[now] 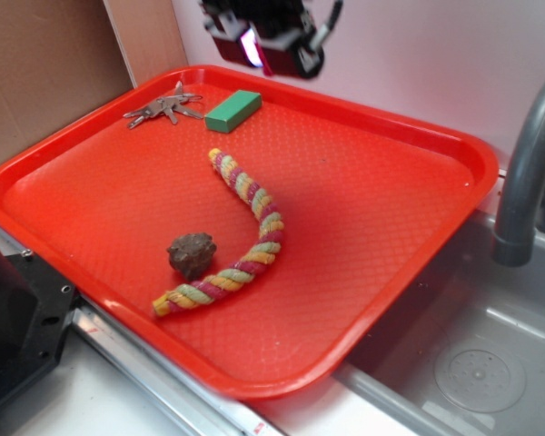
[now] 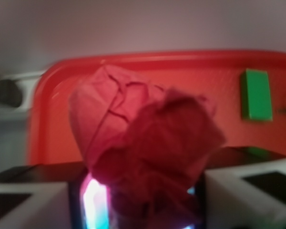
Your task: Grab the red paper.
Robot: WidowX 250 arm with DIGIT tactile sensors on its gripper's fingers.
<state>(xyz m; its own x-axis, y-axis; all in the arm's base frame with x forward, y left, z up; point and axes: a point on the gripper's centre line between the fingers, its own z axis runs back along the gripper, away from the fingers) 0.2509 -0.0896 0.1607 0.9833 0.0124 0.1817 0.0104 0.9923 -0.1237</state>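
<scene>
1. Exterior view: our tool (image 1: 265, 41) hangs high above the far edge of the tray (image 1: 454, 182), well clear of the block (image 1: 233, 111), keys (image 1: 162, 107), rope (image 1: 241, 238) and rock (image 1: 192, 253) below. We see little of the paper here.
2. Wrist view: the tool (image 2: 148, 200) is clenched on the paper (image 2: 143, 148), which sits bunched between the fingers, right against the camera. The paper is in the tool already, off the tray, so we judge the grab made.
</scene>
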